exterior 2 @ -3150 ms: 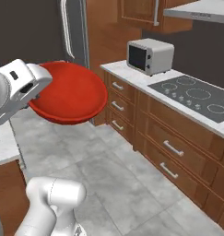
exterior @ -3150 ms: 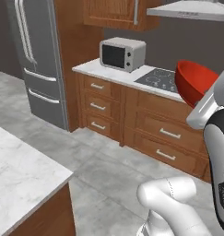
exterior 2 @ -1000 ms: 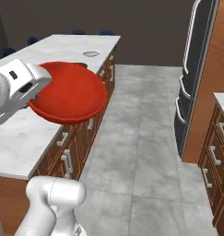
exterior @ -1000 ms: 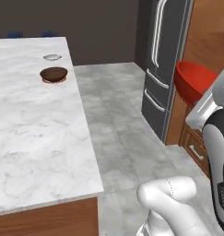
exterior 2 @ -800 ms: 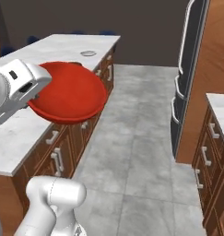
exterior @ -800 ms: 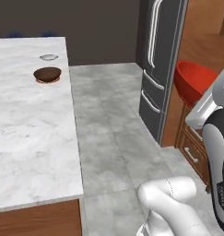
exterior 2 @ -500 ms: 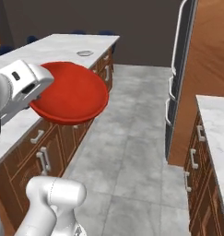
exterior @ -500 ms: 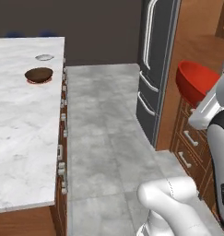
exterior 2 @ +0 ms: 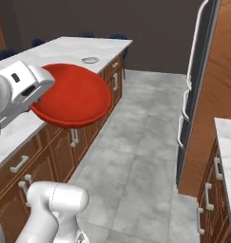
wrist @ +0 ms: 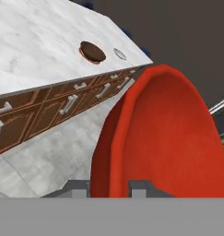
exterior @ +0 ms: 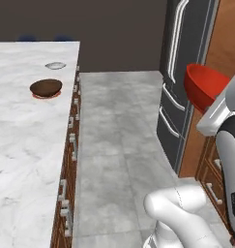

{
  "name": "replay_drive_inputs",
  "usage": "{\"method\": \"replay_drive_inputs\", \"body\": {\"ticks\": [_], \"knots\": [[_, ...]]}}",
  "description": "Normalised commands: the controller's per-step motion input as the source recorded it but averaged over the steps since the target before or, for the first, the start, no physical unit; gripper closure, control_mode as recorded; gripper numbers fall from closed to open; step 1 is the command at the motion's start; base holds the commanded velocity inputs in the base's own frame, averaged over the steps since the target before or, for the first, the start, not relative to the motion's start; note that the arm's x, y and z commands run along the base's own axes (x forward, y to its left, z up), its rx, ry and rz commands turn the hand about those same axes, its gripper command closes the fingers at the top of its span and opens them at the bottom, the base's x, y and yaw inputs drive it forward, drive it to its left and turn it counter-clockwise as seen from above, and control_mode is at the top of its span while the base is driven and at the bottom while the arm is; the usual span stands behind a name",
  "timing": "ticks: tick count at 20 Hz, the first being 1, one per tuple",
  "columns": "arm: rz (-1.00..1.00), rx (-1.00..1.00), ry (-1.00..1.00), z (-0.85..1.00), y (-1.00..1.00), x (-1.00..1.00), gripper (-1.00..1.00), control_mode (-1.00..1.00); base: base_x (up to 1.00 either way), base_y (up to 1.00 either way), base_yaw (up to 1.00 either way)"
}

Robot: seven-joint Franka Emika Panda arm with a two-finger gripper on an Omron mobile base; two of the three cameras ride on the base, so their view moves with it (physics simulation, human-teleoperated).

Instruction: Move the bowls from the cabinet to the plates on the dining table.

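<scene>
My gripper (wrist: 111, 187) is shut on the rim of the glossy red bowl (wrist: 164, 138), held up tilted beside the arm (exterior 2: 76, 97) (exterior: 205, 87). The dining table (exterior: 22, 140) with its long white marble top stretches along the left. Far down it the dark brown bowl (exterior: 46, 87) (wrist: 92, 50) rests on the plate with the red-brown rim. Just beyond lies the pale grey plate (exterior: 55, 65) (exterior 2: 91, 60) (wrist: 119, 54), bare. The red bowl hangs over the floor, well short of both plates.
A tall dark fridge (exterior: 186, 72) (exterior 2: 202, 71) with silver handles stands on the right of the grey tiled aisle (exterior: 114, 145). Silver-handled drawers (wrist: 69, 103) line the table's side. A marble counter corner (exterior 2: 228, 137) over wooden drawers sits at the near right.
The whole scene has shifted because the base is driving: the table has slid right and the fridge has come closer. The red bowl stays in the gripper, unchanged against the arm.
</scene>
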Motion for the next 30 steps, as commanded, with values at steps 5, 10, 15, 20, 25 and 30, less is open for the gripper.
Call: {"method": "replay_drive_inputs", "body": {"ticks": [5, 10, 15, 20, 25, 30], "knots": [[0.0, 0.0, 0.0, 0.0, 0.0, 0.0, 1.0, 1.0, 0.82, -0.33, 0.18], [0.0, 0.0, 0.0, 0.0, 0.0, 0.0, 1.0, 1.0, 0.78, -0.37, 0.18], [0.0, 0.0, 0.0, 0.0, 0.0, 0.0, 1.0, 1.0, 0.75, -0.4, 0.17], [0.0, 0.0, 0.0, 0.0, 0.0, 0.0, 1.0, 1.0, 0.7, -0.45, 0.16], [0.0, 0.0, 0.0, 0.0, 0.0, 0.0, 1.0, 1.0, 0.66, -0.51, 0.15], [0.0, 0.0, 0.0, 0.0, 0.0, 0.0, 1.0, 1.0, 0.64, -0.52, 0.15]]}}
